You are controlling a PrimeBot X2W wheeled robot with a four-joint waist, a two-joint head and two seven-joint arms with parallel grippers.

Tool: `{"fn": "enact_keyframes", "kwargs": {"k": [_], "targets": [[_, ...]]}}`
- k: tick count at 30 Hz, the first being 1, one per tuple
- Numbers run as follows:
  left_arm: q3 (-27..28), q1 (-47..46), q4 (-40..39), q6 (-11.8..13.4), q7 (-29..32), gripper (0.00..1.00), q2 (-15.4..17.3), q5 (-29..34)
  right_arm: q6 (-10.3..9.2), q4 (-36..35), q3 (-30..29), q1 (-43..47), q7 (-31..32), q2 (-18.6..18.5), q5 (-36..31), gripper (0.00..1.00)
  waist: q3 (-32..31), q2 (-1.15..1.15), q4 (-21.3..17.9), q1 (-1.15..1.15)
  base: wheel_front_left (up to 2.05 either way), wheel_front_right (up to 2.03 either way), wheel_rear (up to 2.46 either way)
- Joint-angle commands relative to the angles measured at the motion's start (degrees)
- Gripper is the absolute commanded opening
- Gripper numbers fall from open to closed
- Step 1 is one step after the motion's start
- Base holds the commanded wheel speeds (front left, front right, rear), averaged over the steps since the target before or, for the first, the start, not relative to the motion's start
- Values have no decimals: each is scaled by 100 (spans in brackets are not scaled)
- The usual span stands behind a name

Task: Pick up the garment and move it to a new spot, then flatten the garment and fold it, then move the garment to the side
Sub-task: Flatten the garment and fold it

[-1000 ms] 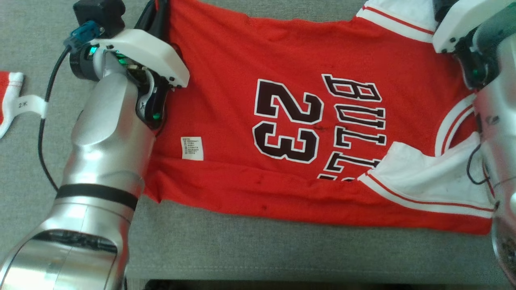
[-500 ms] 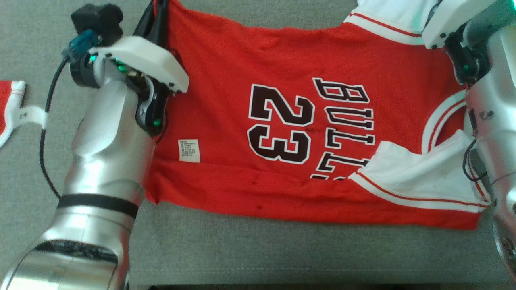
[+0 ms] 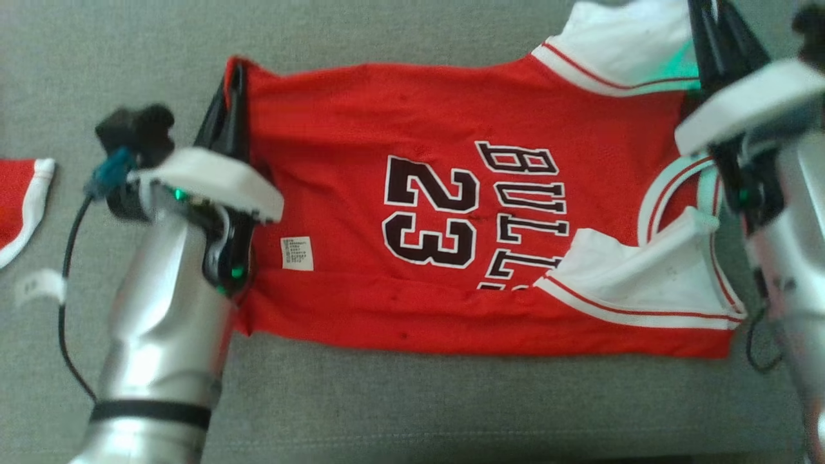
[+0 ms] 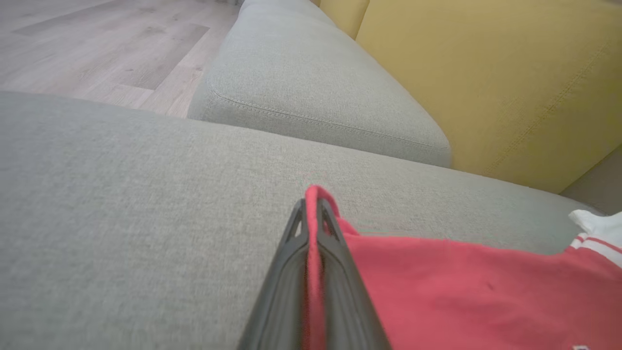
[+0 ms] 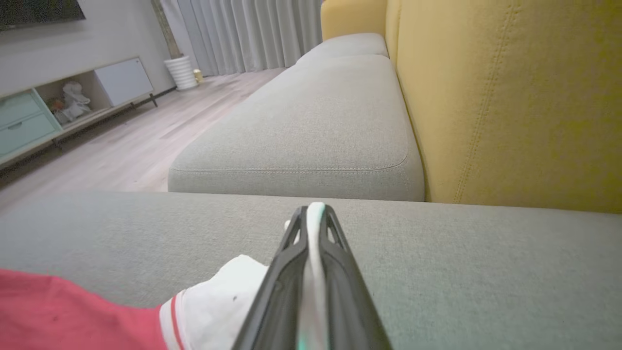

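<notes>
1. Bottom of the head view: the grey fabric sofa cushion [image 3: 451, 399] lies bare. The red short-sleeved jersey [image 3: 335, 161], with black 23 and BULLS lettering and white trim, is spread across the middle of the frame.
2. Lower right: a white sleeve is turned over onto the lettering, so folding looks under way.
3. Far left edge: a small red-and-white cloth piece [image 3: 16, 193] lies apart from the jersey.
4. Upper left: the left gripper [image 3: 236, 71] is pinched on the red hem corner.
5. Upper right: the right gripper [image 3: 706, 29] is clamped on white sleeve fabric.
6. Beyond, in the wrist views, stands the yellow upholstered backrest [image 4: 486, 73].
7. Judgement: the jersey seems placed, folding is under way, and the move aside remains.
</notes>
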Motion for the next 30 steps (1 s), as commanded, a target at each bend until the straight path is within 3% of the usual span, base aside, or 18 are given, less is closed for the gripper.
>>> {"fn": "enact_keyframes", "kwargs": {"k": [1, 11, 20, 21, 22, 23, 24, 25, 30], "targets": [[196, 115, -251, -2, -70, 0, 180, -113, 37, -322, -33, 259, -72, -68, 61, 0, -104, 0, -57, 0, 0, 0, 0], [452, 1529, -1166, 25, 272, 0, 249, -712, 37, -1986, -652, 2563, 188, 211, 343, 0, -454, 0, -195, 0, 0, 0, 0], [394, 2326, -1566, 225, 585, 1, 401, -707, 37, -2510, -936, 3684, 498, 617, 67, 0, -629, 0, -235, 0, 0, 0, 0], [381, 2395, -1580, 248, 619, 15, 404, -706, 37, -2515, -957, 3761, 548, 636, 4, 0, -639, 0, -239, 0, 0, 0, 0], [358, 2455, -1588, 280, 640, 42, 424, -673, 37, -2522, -976, 3826, 584, 658, -55, 0, -646, 0, -241, 0, 0, 0, 0], [341, 2502, -1598, 316, 638, 100, 436, -638, 37, -2530, -997, 3885, 611, 696, -90, 38, -651, 0, -237, 0, 0, 0, 0], [312, 2545, -1604, 365, 625, 100, 458, -572, 37, -2524, -1028, 3948, 655, 735, -138, 84, -658, 0, -232, 0, 0, 0, 0], [285, 2586, -1614, 414, 597, 100, 475, -506, 37, -2529, -1050, 4005, 682, 758, -225, 100, -666, 0, -227, 0, 0, 0, 0], [236, 2756, -1755, 696, 240, 100, 550, -150, 37, -2670, -1187, 4281, 663, 967, -573, 100, -707, 0, -210, 0, 0, 0, 0]]}}
